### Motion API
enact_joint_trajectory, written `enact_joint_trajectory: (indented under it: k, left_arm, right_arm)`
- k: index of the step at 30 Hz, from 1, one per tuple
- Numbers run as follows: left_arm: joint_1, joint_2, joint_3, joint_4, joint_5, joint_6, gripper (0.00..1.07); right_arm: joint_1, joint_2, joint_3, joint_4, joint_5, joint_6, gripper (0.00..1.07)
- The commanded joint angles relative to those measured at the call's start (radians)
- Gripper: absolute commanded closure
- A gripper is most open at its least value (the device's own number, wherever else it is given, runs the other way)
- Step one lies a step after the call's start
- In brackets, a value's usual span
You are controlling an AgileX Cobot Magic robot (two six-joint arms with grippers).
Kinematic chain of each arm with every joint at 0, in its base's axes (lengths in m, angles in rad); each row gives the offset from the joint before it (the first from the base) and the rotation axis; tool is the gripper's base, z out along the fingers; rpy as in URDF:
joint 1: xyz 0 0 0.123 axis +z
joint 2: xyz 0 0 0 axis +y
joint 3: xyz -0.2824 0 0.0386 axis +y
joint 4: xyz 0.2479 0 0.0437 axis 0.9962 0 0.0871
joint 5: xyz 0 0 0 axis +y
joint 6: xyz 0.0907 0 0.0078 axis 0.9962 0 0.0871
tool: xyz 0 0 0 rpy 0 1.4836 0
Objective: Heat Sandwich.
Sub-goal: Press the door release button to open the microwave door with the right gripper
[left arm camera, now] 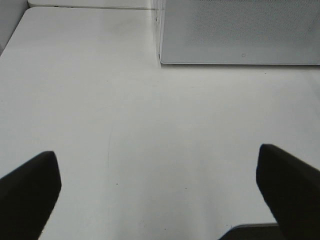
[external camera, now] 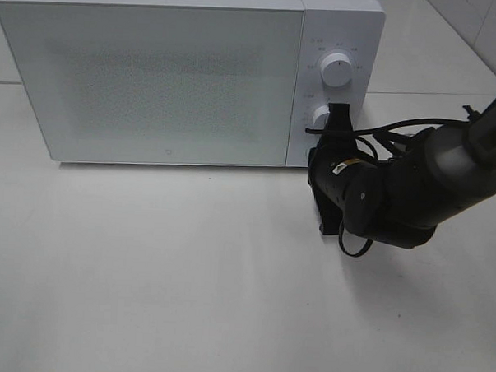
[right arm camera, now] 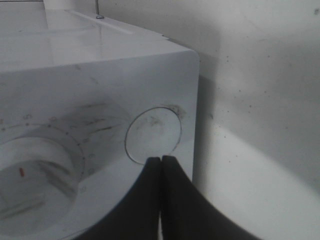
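From the high camera, a white box-shaped microwave oven fills the top of the view from 10 to 1 o'clock. It stands on a white matte table, and its frosted pale-grey door is shut. On the control strip at about 1 o'clock sit two white round dials, the upper dial directly at 12 o'clock of the lower dial. The black jointed right arm comes in from 3 o'clock, with black cables looped over it. The right gripper points at the lower dial, overlapping its lower right side. The sandwich shows in no view, so its place cannot be told.

In the left wrist view, the left gripper hangs over bare table with its claw spread wide and nothing between. Its two black fingers stand far apart at the edges of the picture. A bottom corner of the microwave oven lies well ahead of it.

In the right wrist view, the right gripper has its claw pinched fully together and holds nothing. The two black fingertips meet in a thin seam. The joined tips sit at the rim of a white round push button set flush in the microwave's front near its corner. Whether they press it cannot be told. A large white dial with a small red mark sits beside the button on the same panel.
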Motion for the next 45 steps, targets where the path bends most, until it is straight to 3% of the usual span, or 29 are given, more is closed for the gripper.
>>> enact_joint_trajectory:
  k: [1, 33, 45]
  left_arm:
    - [0.001, -0.005, -0.001, -0.008, -0.013, -0.003, 0.07]
    - [0.001, -0.005, -0.001, -0.008, -0.013, -0.002, 0.07]
    - [0.001, -0.005, -0.001, -0.008, -0.013, -0.002, 0.07]
  right_arm:
    - [-0.002, 0.014, -0.030, -0.016, 0.004, -0.005, 1.07]
    - [-0.048, 0.079, -0.109, 0.002, -0.057, -0.024, 1.07]
    - [-0.060, 0.094, -0.169, 0.022, -0.260, -0.084, 1.07]
